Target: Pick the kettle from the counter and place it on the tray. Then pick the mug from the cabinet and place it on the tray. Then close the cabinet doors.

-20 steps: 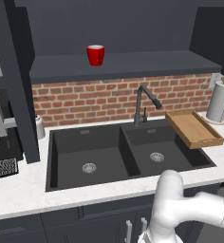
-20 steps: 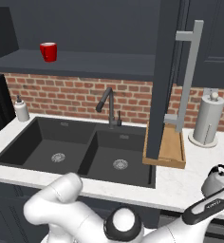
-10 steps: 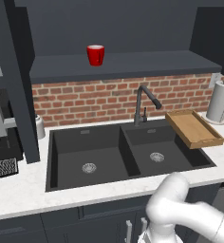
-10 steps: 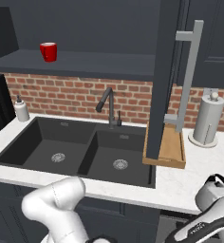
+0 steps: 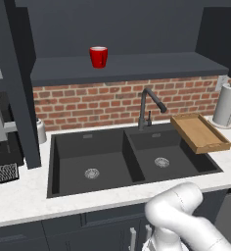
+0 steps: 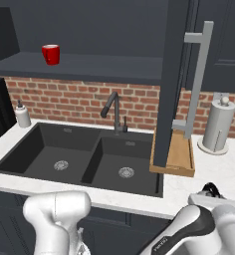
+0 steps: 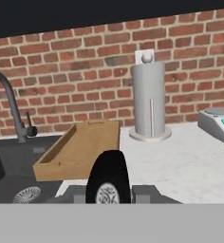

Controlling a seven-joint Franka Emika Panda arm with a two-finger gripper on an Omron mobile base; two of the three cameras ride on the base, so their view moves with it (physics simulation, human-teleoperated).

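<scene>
Since our end effector (image 7: 108, 193) is gripping the kettle (image 7: 108, 182) handle, we're carrying it level toward the tray (image 7: 80, 151).

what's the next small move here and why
Probably raise the kettle and carry it toward the tray. The gripper looks closed on its dark handle, and the tray sits bare just ahead beside the sink. The mug on the cabinet shelf comes later.
</scene>
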